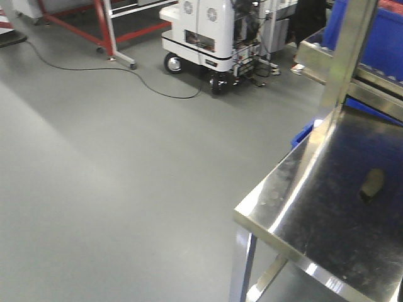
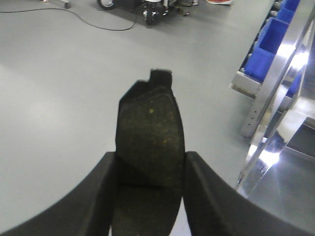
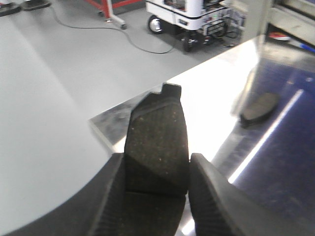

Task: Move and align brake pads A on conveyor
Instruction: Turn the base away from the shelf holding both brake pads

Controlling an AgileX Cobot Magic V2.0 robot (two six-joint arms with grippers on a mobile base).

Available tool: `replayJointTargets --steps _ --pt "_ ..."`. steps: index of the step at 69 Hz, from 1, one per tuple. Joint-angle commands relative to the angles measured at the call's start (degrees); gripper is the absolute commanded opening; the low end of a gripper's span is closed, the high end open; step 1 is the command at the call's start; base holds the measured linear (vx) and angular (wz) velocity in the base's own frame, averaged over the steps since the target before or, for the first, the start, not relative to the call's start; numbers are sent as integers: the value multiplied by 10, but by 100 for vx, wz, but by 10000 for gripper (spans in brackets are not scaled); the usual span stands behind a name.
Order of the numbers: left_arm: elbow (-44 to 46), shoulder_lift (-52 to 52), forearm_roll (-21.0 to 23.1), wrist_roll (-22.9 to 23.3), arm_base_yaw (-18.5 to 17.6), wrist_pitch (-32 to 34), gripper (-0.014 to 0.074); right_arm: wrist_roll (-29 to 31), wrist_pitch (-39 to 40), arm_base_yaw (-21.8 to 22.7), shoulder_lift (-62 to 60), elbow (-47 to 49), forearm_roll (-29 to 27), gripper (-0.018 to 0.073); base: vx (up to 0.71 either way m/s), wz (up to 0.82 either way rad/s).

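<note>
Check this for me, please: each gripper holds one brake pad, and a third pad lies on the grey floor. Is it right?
Only the third pad's place is wrong. The left gripper and the right gripper do each hold one brake pad, but the third pad lies on the shiny steel tabletop, as the right wrist view shows.

Left-held pad (image 2: 150, 132) cut off below, right-held pad (image 3: 156, 142) likewise, lone pad (image 1: 371, 182) blurred
</note>
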State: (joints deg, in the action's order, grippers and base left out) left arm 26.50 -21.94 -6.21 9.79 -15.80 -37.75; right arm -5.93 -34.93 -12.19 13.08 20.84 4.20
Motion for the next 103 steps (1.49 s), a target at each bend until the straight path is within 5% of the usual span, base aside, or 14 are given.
replayJointTargets --steps 1,103 --pt "17 -4 -1 1 0 50 -6 3 54 2 7 16 5 -7 -15 36" --pt "17 -4 -1 1 0 50 -6 3 54 2 7 16 5 -7 -12 54"
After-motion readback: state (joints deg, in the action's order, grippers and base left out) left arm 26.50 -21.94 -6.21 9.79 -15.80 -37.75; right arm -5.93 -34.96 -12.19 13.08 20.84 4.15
